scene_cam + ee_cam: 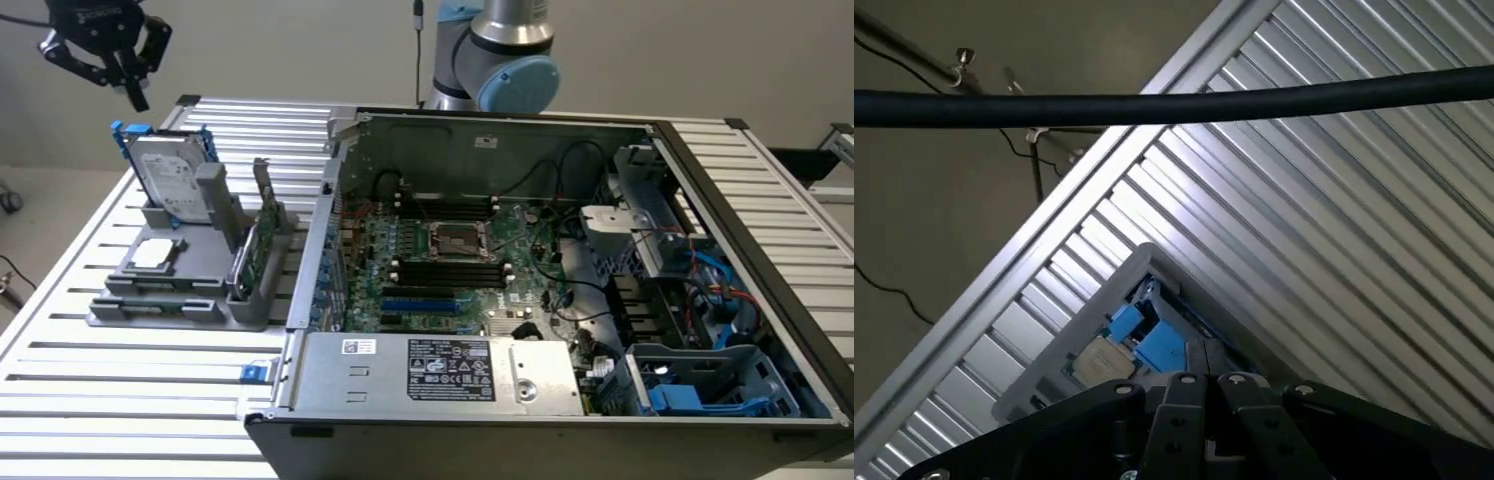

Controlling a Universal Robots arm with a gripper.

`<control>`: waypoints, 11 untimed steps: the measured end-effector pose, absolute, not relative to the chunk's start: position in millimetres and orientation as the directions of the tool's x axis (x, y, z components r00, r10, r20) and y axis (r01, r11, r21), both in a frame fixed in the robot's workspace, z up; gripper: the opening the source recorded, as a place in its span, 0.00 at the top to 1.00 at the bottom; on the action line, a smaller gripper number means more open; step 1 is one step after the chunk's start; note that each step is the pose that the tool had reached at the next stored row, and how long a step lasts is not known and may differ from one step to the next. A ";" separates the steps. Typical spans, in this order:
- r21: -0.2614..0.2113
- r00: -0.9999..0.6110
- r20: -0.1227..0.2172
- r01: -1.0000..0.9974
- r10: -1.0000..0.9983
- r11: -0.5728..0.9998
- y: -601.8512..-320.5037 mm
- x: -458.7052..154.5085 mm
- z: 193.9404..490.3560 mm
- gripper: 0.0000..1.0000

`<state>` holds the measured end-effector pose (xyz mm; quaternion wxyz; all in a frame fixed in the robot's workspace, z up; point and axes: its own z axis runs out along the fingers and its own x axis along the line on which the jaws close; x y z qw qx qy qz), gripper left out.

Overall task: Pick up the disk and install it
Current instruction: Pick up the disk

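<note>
Gripper cropped by exterior view's top edge, mount unseen. Arm likewise cut off above blue-capped joint. Disk stood in grey holder, lower edge hidden behind holder's post. Label print on power supply too small to read. Computer case near wall lost below frame. Wrist view: disk mostly masked by gripper body; black cable ran off both sides.

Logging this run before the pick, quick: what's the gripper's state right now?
Gripper: jaws shut, holding nothing, up in the air above the disk, which stands in the grey holder.
</note>
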<state>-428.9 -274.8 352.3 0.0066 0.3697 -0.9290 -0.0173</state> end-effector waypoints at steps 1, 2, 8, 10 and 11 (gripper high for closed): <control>0.037 -0.714 -0.001 -0.700 -0.700 0.713 -274.8 -428.9 352.3 0.89; 0.037 -0.701 -0.001 -0.712 -0.713 0.701 -274.9 -428.9 352.3 0.89; 0.037 -0.619 -0.001 -0.785 -0.786 0.618 -274.8 -428.9 352.3 0.89; 0.037 -0.590 -0.001 -0.807 -0.808 0.589 -274.8 -428.9 352.3 0.89; 0.037 -0.575 -0.001 -0.818 -0.818 0.575 -274.8 -428.9 352.3 0.89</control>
